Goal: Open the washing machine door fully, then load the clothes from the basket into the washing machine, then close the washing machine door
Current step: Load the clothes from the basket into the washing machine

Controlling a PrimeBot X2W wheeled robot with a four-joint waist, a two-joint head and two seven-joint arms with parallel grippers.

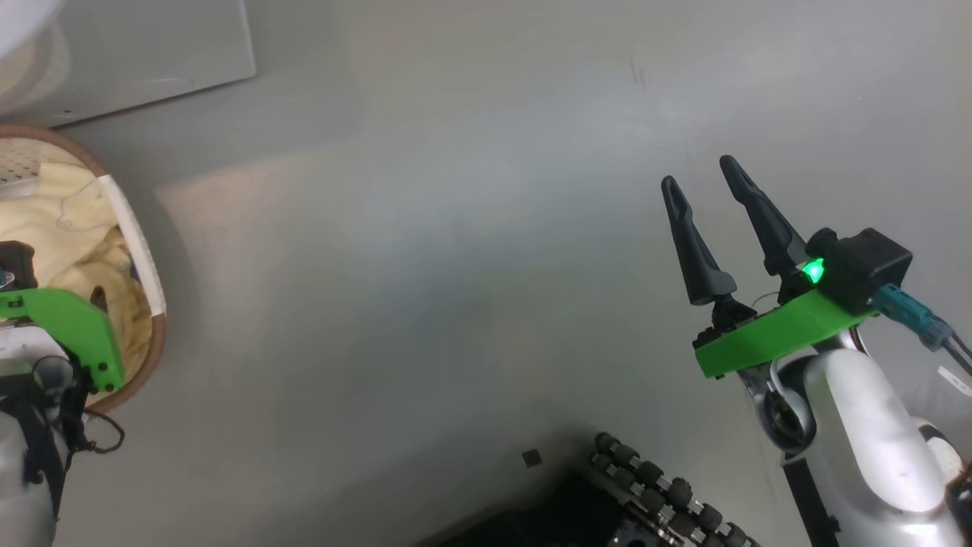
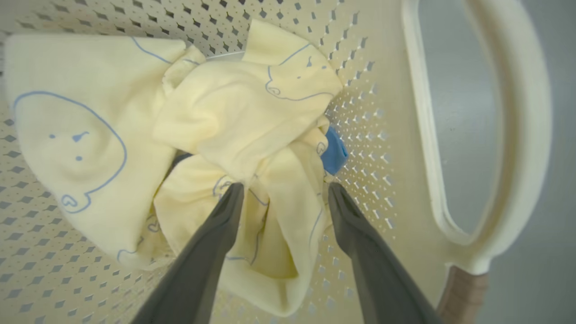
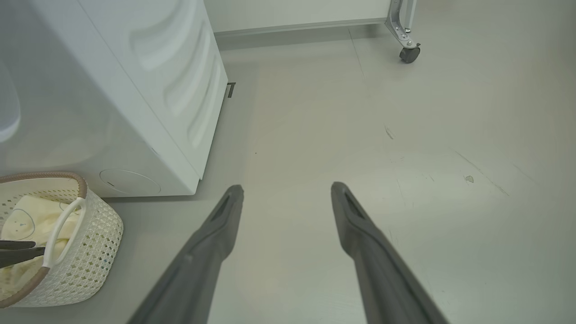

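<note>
Down in basket (image 2: 378, 135): left gripper (image 2: 285, 189), jaws released, fingers either side of a fold of clothes (image 2: 225, 112), white handle (image 2: 526, 112) close alongside. Right gripper (image 3: 287, 188) well apart, jaws spread too, gripping nothing, over grey floor (image 3: 405, 157). Basket on floor just before washing machine (image 3: 112, 90); caster (image 3: 408, 54) far beyond. Machine front cut off at frame edge, blurred, door hard to make out.

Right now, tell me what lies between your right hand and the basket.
Nothing but bare grey floor, as the head view shows: the right hand hangs open over it, well apart from the basket.
</note>
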